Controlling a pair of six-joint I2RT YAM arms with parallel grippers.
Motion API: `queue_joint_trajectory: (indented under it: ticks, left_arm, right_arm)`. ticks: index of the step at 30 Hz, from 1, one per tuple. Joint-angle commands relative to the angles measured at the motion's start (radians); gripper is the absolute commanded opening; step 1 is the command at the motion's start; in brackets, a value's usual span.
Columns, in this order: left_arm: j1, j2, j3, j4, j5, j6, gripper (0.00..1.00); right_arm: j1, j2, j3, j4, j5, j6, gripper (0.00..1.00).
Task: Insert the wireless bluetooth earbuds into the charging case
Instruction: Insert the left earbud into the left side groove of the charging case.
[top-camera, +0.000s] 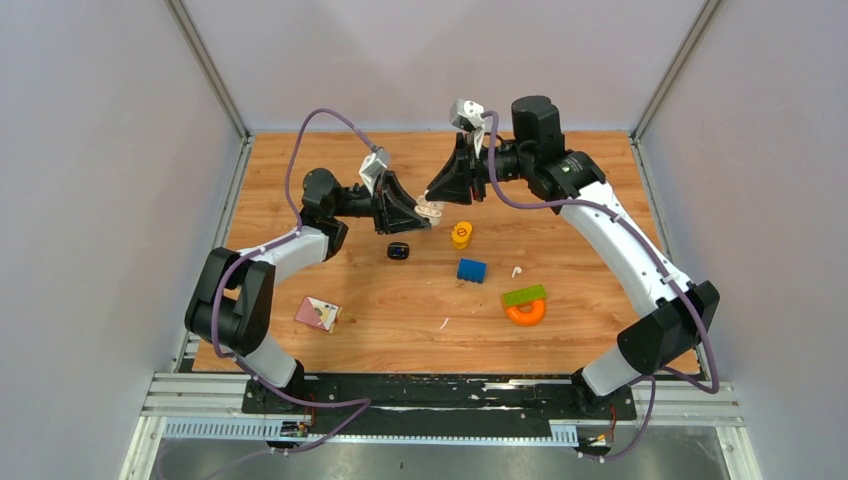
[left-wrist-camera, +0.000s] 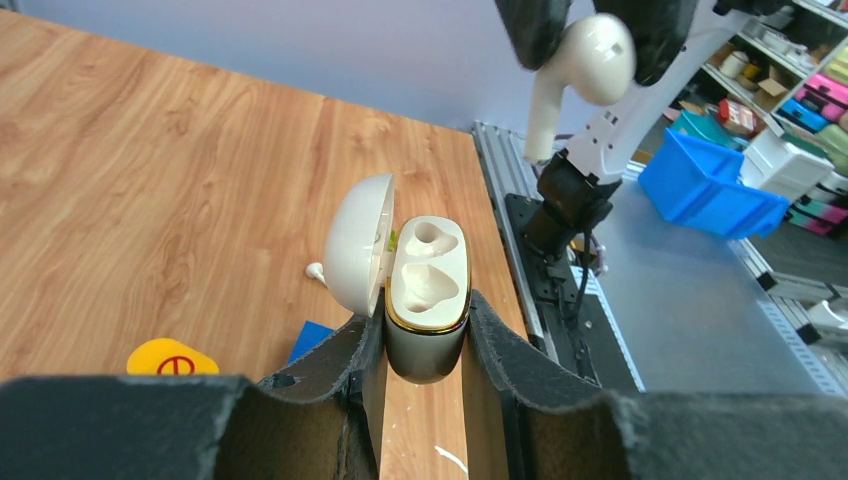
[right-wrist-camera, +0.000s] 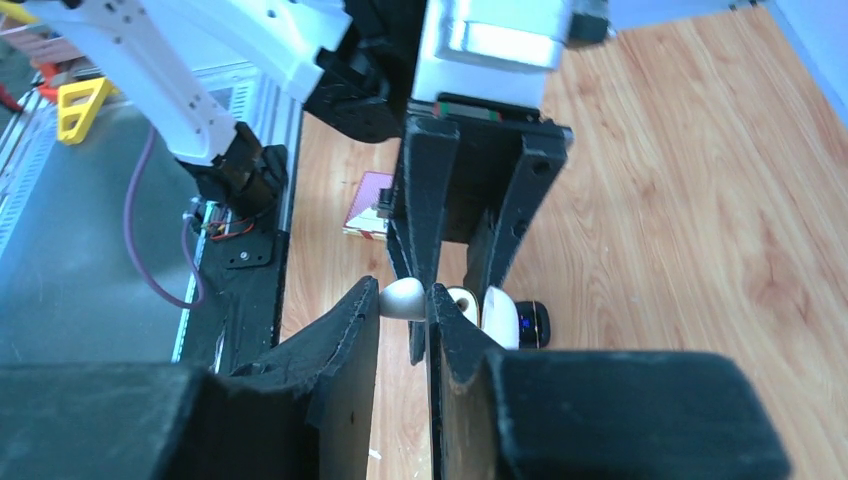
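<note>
Over the wooden table (top-camera: 380, 340), the left gripper (left-wrist-camera: 425, 325) clamps the open charging case (left-wrist-camera: 428, 275); the right gripper (right-wrist-camera: 403, 300), pinching a white earbud (left-wrist-camera: 590, 60), should lower it stem-first, squarely into an empty socket (left-wrist-camera: 425, 238).

My left gripper (top-camera: 422, 214) grips white case (top-camera: 432, 210); my right gripper (top-camera: 436, 193) just at its 12 o'clock. At its 4 o'clock, loose white earbud (top-camera: 516, 271); at 7, black case (top-camera: 399, 251).
</note>
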Motion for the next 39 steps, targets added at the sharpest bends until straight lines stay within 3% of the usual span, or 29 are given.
queue_joint_trajectory:
  ticks: [1, 15, 39]
  left_arm:
    - [-0.001, -0.031, 0.036, 0.030, 0.087, 0.010, 0.00]
    - [-0.014, -0.057, 0.037, -0.001, 0.118, 0.038, 0.00]
    - [-0.022, -0.082, 0.049, -0.018, 0.119, 0.050, 0.00]
  right_arm:
    - [0.001, 0.005, 0.041, 0.057, -0.187, -0.109, 0.18]
    - [0.021, 0.093, 0.165, -0.192, -0.262, -0.435, 0.20]
    - [0.034, 0.153, 0.200, -0.304, -0.237, -0.555, 0.21]
